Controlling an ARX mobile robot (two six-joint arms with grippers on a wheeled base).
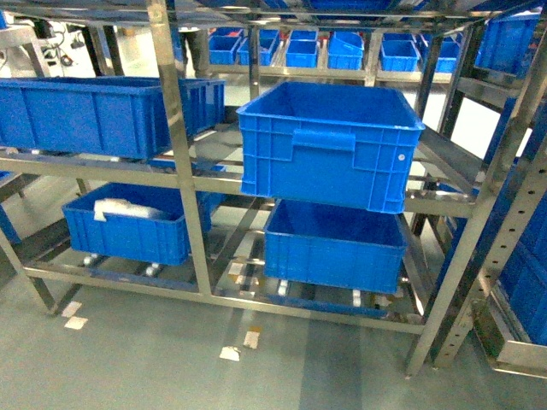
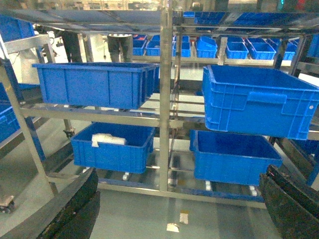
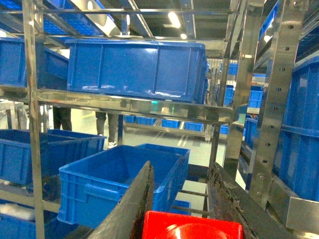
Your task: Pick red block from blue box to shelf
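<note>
Your right claw [image 3: 192, 209] is gripping the red block [image 3: 192, 230]; your left claw [image 2: 179, 209] is hanging open, empty. Clipping the shelf [image 3: 134, 104] rail risks knocking it loose.

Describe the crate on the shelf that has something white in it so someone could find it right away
Start at the steel shelf and drop to its bottom tier. Two dark blue crates sit there; take the left crate, left of the middle upright. Only it holds a white bundle; the crate beside it looks empty.
</note>
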